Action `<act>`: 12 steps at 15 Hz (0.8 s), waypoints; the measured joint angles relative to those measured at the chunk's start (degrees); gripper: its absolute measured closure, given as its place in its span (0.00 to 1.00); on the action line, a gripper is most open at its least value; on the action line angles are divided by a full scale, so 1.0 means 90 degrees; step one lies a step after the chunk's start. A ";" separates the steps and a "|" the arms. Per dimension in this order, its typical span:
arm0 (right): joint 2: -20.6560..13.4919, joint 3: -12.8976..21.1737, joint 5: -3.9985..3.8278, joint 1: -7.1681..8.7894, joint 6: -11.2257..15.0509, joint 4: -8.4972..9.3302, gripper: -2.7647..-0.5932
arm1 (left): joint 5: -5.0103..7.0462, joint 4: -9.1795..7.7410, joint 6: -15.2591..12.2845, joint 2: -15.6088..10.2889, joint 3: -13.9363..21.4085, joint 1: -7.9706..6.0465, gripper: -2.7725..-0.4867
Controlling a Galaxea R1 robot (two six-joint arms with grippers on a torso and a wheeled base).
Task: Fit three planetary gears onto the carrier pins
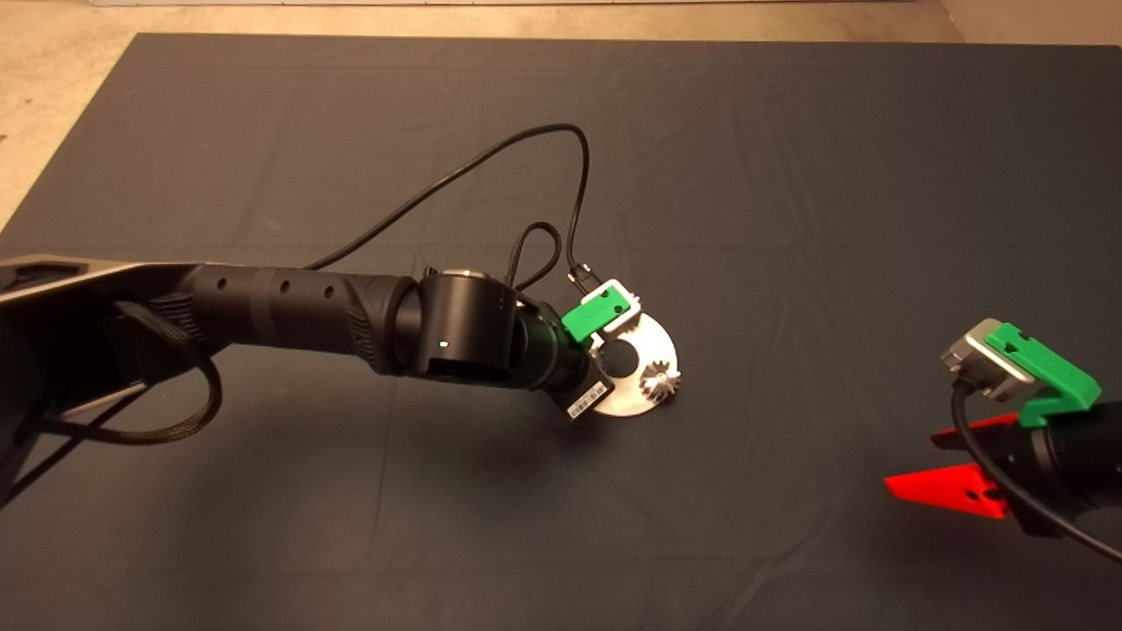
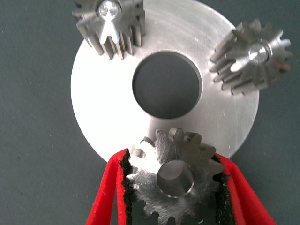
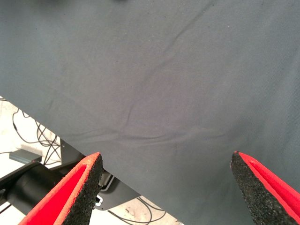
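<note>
The shiny round plate (image 2: 108,108) lies on the dark mat, and its carrier pins show as bright studs in two of the gear centres. Two planetary gears (image 2: 110,23) (image 2: 251,56) sit on pins at the plate's rim. A third gear (image 2: 176,185) is over the near rim with no pin showing through its hole. My left gripper (image 2: 172,161) is shut on this gear, with its black pads (image 2: 124,187) against the teeth on both sides. From above, the left wrist covers part of the plate (image 1: 635,399) and only one gear (image 1: 662,383) shows. My right gripper (image 1: 942,463) waits open at the lower right.
A black cable (image 1: 491,175) loops from the left wrist over the mat behind the plate. In the right wrist view, the mat's edge (image 3: 70,136), a table leg and cables on the floor show past the open right gripper (image 3: 166,159).
</note>
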 joint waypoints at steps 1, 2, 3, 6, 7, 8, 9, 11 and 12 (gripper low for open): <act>0.0000 0.0000 -0.0003 -0.0001 0.0000 0.0000 0.34 | -0.0001 -0.0012 0.0000 -0.0028 0.0028 0.0004 0.87; 0.0000 0.0000 0.0005 -0.0001 0.0000 0.0000 0.34 | 0.0004 -0.0023 0.0000 -0.0037 0.0040 0.0004 0.87; 0.0000 0.0000 0.0008 0.0000 0.0000 -0.0002 0.34 | 0.0011 -0.0024 0.0000 -0.0037 0.0040 0.0003 0.87; 0.0000 0.0000 0.0006 -0.0001 0.0000 0.0000 0.34 | 0.0016 -0.0024 0.0000 -0.0037 0.0040 0.0003 0.87; 0.0000 0.0000 0.0008 0.0000 0.0000 0.0000 0.34 | 0.0014 -0.0024 0.0000 -0.0037 0.0040 0.0003 0.87; 0.0000 0.0000 0.0008 0.0000 0.0000 0.0000 0.34 | 0.0014 -0.0024 0.0000 -0.0037 0.0040 0.0003 0.87; 0.0000 0.0000 0.0008 0.0000 0.0000 0.0000 0.34 | 0.0015 -0.0024 0.0000 -0.0037 0.0040 0.0003 0.87; 0.0000 0.0000 0.0007 0.0000 0.0000 0.0000 0.34 | 0.0016 -0.0024 0.0000 -0.0037 0.0037 0.0003 0.87; 0.0000 0.0000 0.0006 0.0000 0.0000 0.0000 0.34 | 0.0016 -0.0024 0.0002 -0.0036 0.0035 0.0003 0.87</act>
